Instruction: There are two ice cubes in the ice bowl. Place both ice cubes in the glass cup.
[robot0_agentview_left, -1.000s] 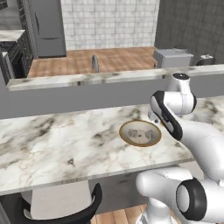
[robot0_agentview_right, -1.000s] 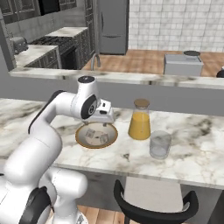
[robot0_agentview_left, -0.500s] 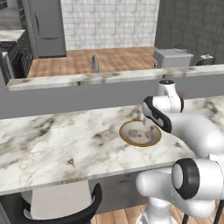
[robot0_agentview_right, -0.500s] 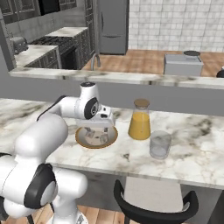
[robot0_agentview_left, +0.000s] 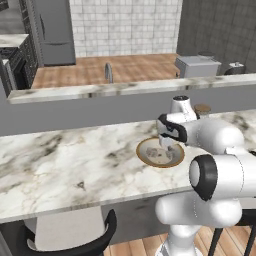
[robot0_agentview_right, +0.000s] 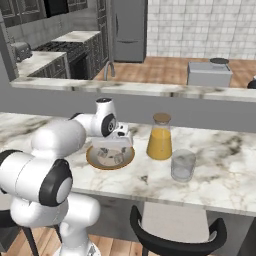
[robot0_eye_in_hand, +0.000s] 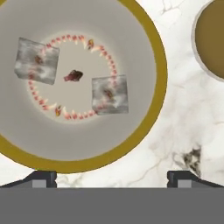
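The ice bowl (robot0_eye_in_hand: 160, 74), tan-rimmed with a pale grey inside, lies directly under my hand. Two ice cubes sit apart in it, one (robot0_eye_in_hand: 37, 61) toward its left side and one (robot0_eye_in_hand: 110, 94) toward its right. My gripper (robot0_eye_in_hand: 112, 178) is open, its tips spread wide just off the bowl's near rim, with nothing between them. From the right base view, the gripper (robot0_agentview_right: 112, 146) hovers low over the bowl (robot0_agentview_right: 91, 160) and the cubes (robot0_agentview_right: 118, 158) rest inside. The glass cup (robot0_agentview_right: 183, 165) stands upright on the counter to the bowl's right. The left base view shows the gripper (robot0_agentview_left: 165, 142) above the bowl (robot0_agentview_left: 139, 152).
A carafe of orange juice (robot0_agentview_right: 160, 138) with a cork lid stands between bowl and cup, slightly behind; its lid (robot0_eye_in_hand: 212, 39) appears at the hand view's upper right. The marble counter (robot0_agentview_left: 70, 165) stretches left. A raised ledge (robot0_agentview_right: 150, 90) runs behind. A chair back (robot0_agentview_right: 175, 240) sits below the counter edge.
The arm has folded forward and lowered the hand from above the counter down close over the bowl. The jaws stayed open. Bowl, cubes, carafe and cup have not moved.
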